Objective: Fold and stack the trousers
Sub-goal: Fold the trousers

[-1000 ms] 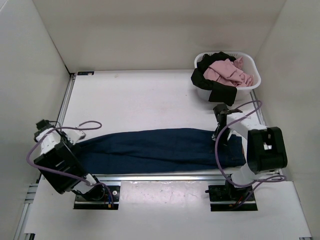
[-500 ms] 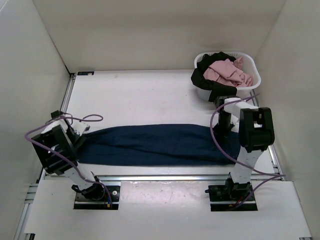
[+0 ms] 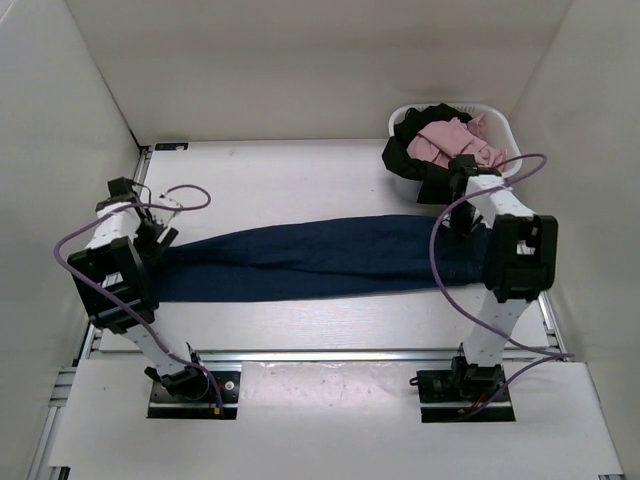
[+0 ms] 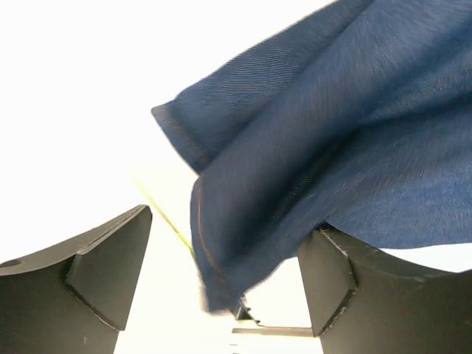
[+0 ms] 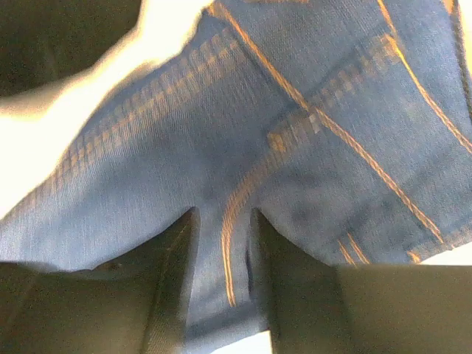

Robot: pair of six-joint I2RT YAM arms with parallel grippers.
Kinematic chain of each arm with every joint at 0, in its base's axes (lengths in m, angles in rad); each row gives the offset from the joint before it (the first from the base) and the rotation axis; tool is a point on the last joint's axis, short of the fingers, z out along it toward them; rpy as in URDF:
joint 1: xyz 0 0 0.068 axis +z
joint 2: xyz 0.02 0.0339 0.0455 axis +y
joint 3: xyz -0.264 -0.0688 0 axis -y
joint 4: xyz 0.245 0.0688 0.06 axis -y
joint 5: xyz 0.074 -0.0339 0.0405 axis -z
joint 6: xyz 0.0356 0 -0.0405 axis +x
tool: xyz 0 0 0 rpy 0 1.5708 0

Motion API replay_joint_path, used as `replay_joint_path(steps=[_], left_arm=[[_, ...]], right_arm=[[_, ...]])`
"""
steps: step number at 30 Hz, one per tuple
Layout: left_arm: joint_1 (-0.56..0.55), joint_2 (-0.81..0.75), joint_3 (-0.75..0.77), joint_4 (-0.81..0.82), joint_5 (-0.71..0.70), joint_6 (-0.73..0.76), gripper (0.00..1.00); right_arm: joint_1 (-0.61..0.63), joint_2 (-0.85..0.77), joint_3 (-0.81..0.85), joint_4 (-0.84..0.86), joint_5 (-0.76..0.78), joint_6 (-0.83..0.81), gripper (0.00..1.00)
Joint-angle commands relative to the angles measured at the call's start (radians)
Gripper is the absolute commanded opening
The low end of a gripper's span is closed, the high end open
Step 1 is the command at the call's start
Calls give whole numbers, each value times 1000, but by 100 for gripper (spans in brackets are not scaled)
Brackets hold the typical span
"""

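From above, the trousers (image 3: 320, 262) lie farther up the table (image 3: 280, 185) than a moment ago. They stretch left to right, the right end now just beside the basket (image 3: 505, 130) of pink (image 3: 455, 145) and black clothes (image 3: 412, 160). Both arms have reached forward with them: the left gripper (image 3: 155, 238) at the leg end, the right gripper (image 3: 462, 228) at the waist end.

In the left wrist view, the left gripper (image 4: 230, 225) stands spread wide. The trouser hem (image 4: 214, 243) hangs between its fingers (image 4: 110, 273), resting against one and not clamped.

In the right wrist view, the right gripper (image 5: 221, 221) is about half open and opening, over stitched waist denim (image 5: 310, 147).
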Motion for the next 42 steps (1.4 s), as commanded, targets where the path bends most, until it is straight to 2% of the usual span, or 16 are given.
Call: replay_joint_path(steps=[1,3,6,11,14,19,27,28,30,31,32,34,35,38,40,42], left_arm=[[3,-96,100,-114,54,4,89],[3,-109,110,-212,65,32,90],[3,-129,41,-234,34,65,90],[3,-115,-134,-106,-56,76,89],[3,-83,-143,-73,-87,76,88],[3,-58,-125,-36,-128,58,86],[3,-1,-36,-25,-171,-36,56],[3,-1,-36,-25,-171,-36,47],[3,-11,-36,-25,-171,-36,34],[3,-11,-36,-25,-171,-36,27],[3,-11,-36,-25,-181,-36,14],[3,-11,-36,-25,-181,-23,14],[3,-20,-36,-25,-181,-23,14],[3,-20,-25,-25,-181,-23,14],[12,-29,-1,-25,-165,-23,14],[12,-40,24,-16,-142,-23,14]], right_arm=[[-28,-222,-73,-38,-48,-32,53],[-63,-284,-130,-56,-112,-31,60],[-103,-376,-223,-76,-131,-31,65],[-166,-389,-305,-76,-201,-51,68],[-187,-379,-314,-67,-269,-51,69],[-197,-357,-314,-67,-278,-61,71],[-215,-284,-285,-37,-263,-28,77],[-215,-275,-285,-26,-254,-28,77],[-215,-263,-285,-26,-226,-18,73],[-226,-237,-274,-26,-226,-7,66],[-226,-237,-274,-26,-217,-7,61],[-237,-221,-274,-26,-201,2,49],[-237,-212,-264,-26,-168,2,32],[-237,-212,-233,-37,-117,13,8],[-237,-212,-218,-49,-93,13,0],[-237,-212,-204,-59,-92,4,0]])
